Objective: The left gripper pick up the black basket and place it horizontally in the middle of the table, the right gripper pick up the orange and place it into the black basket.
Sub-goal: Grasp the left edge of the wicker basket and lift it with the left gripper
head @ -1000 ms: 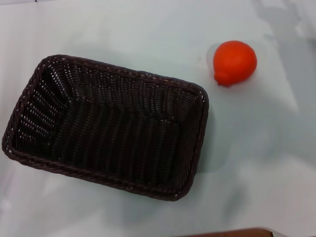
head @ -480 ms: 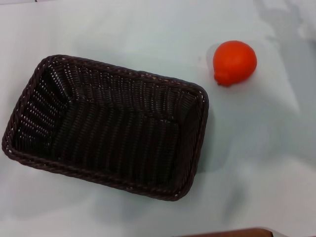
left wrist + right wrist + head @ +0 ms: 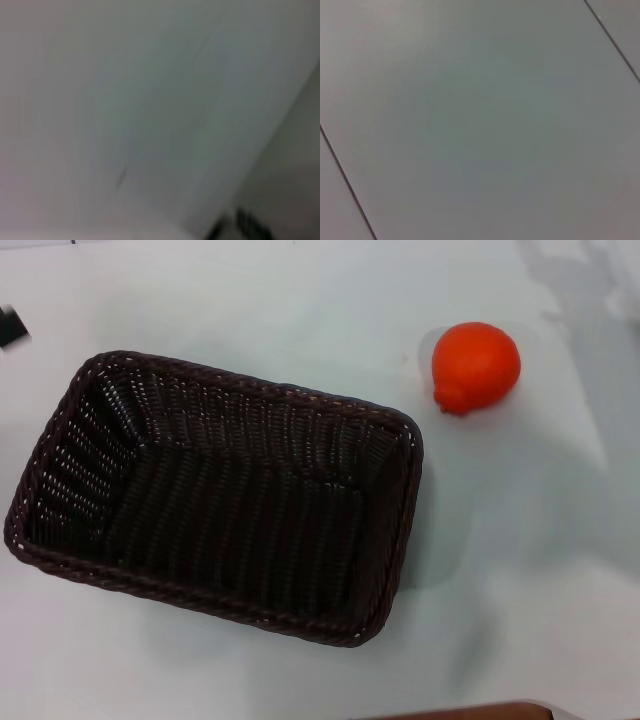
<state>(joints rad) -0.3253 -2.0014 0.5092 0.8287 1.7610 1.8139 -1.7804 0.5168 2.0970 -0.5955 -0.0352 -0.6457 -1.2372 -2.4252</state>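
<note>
Wicker makes the black basket [image 3: 215,495] look light and fairly stiff, with a braided rim that should give a thin finger good purchase; a short end wall looks the likeliest place to take it. It sits skewed on the pale worktop [image 3: 520,570], left of centre, empty. The orange [image 3: 476,367] lies apart from it to the far right, round and smooth, likely to roll if nudged. A sliver of the left pincer [image 3: 10,326] shows at the left edge, holding nothing; its opening I cannot tell. The right pincer is out of sight.
</note>
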